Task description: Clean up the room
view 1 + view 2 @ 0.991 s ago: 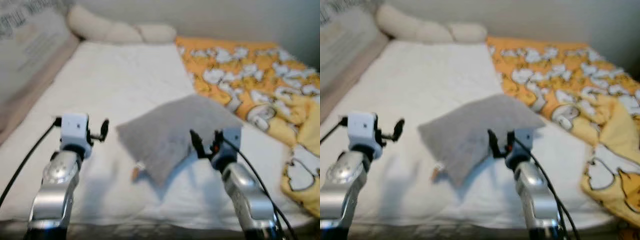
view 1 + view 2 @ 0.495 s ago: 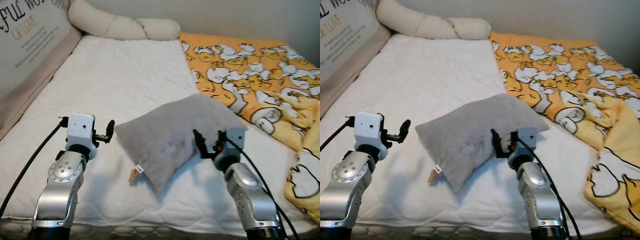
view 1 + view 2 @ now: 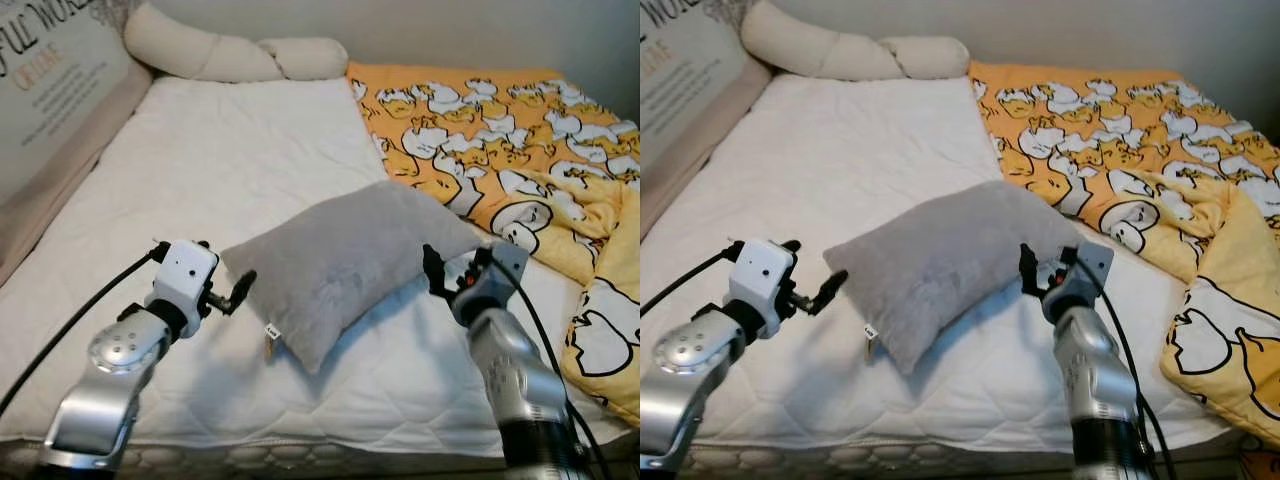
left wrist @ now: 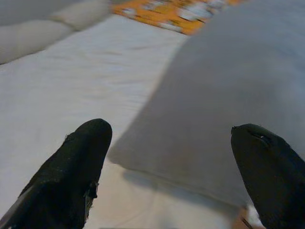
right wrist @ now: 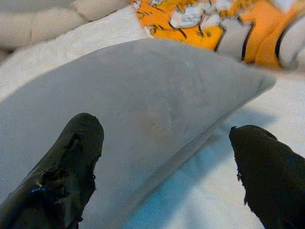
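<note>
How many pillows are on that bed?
3: a grey pillow lies on the white sheet between the robot's two arms, a long cream bolster lies at the head of the bed, and a big printed pillow stands at the left. The duck-print blanket could hide more.

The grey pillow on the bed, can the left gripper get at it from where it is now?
Probably yes. The left gripper sits open just beside the near corner of the grey pillow, with only bare white mattress between them and nothing lying on the pillow.
</note>
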Motion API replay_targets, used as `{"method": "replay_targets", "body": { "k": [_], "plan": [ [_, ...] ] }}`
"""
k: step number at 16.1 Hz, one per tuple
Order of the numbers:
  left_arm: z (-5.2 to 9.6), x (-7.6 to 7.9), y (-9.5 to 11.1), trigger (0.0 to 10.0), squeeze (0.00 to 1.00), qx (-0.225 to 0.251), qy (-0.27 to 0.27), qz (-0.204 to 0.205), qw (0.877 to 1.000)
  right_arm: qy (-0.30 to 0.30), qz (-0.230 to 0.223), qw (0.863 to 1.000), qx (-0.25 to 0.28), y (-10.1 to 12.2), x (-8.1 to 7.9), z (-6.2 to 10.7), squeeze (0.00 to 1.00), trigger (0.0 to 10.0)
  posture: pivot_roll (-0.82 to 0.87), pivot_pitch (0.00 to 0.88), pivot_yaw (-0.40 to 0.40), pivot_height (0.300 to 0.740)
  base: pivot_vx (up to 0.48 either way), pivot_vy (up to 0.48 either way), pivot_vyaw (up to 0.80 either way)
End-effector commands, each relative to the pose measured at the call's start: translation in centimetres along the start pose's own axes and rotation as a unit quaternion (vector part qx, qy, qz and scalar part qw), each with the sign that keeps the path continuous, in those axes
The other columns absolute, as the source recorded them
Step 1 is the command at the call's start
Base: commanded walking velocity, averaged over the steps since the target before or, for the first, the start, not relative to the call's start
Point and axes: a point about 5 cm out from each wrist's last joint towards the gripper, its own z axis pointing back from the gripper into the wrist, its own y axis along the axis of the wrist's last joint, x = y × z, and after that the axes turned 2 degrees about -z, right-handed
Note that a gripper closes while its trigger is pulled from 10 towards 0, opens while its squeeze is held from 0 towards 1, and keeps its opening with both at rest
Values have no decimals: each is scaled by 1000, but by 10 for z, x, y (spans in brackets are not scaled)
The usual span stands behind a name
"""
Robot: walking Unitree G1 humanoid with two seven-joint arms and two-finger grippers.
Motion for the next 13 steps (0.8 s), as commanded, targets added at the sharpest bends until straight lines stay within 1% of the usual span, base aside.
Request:
{"method": "replay_targets", "body": {
  "k": [1, 2, 3, 4, 5, 6, 7, 8, 9, 11, 12, 13],
  "plan": [
    [0, 5, 6, 10000, 173, 8, -40, -11, 999, -15, -59, 998, -9, 2, 0, -7, 1000, 10000, -37, 0, -14, 740, 0, 0, 0],
    [1, 5, 7, 10000, 169, 9, -49, -13, 999, -15, -73, 997, -20, 0, -1, -10, 1000, 10000, -36, 0, -15, 740, 0, 0, 0],
    [2, 5, 8, 10000, 165, 6, -74, -21, 997, 4, -132, 989, -58, -8, -7, -20, 1000, 10000, -29, 0, -19, 740, 0, 0, 0],
    [3, 6, 7, 10000, 165, 2, -90, -29, 996, 22, -175, 981, -79, -13, -13, -26, 1000, 10000, -23, 0, -23, 740, 0, 0, 0],
    [6, 5, 6, 10000, 165, -4, -100, -34, 994, 37, -204, 974, -94, -17, -19, -30, 1000, 10000, -20, 0, -25, 740, 0, 0, 0],
    [12, 5, 3, 10000, 169, -14, -111, -38, 993, 39, -234, 962, -138, -28, -26, -33, 1000, 10000, -8, 0, -37, 740, 0, 0, 0],
    [13, 6, 3, 10000, 169, -16, -113, -38, 993, 35, -233, 961, -147, -31, -27, -33, 1000, 10000, -3, 0, -40, 740, 0, 0, 0],
    [16, 6, 2, 10000, 165, -18, -117, -36, 992, 30, -243, 956, -160, -37, -29, -34, 1000, 10000, 3, 0, -45, 740, 0, 0, 0],
    [18, 7, 2, 10000, 169, -20, -120, -35, 992, 28, -260, 950, -172, -40, -32, -34, 1000, 10000, 6, 0, -45, 740, 0, 0, 0],
    [22, 6, 0, 10000, 165, -29, -125, -34, 991, 35, -295, 935, -193, -45, -44, -39, 1000, 10000, 7, 0, -33, 740, 0, 0, 0],
    [22, 6, 0, 10000, 169, -30, -126, -35, 991, 33, -303, 932, -195, -45, -47, -40, 1000, 10000, 7, 0, -33, 740, 0, 0, 0],
    [21, 7, 2, 10000, 173, -30, -129, -36, 991, 30, -301, 931, -205, -46, -51, -42, 0, 10000, 15, 0, -34, 740, 0, 0, 0]
  ]
}}
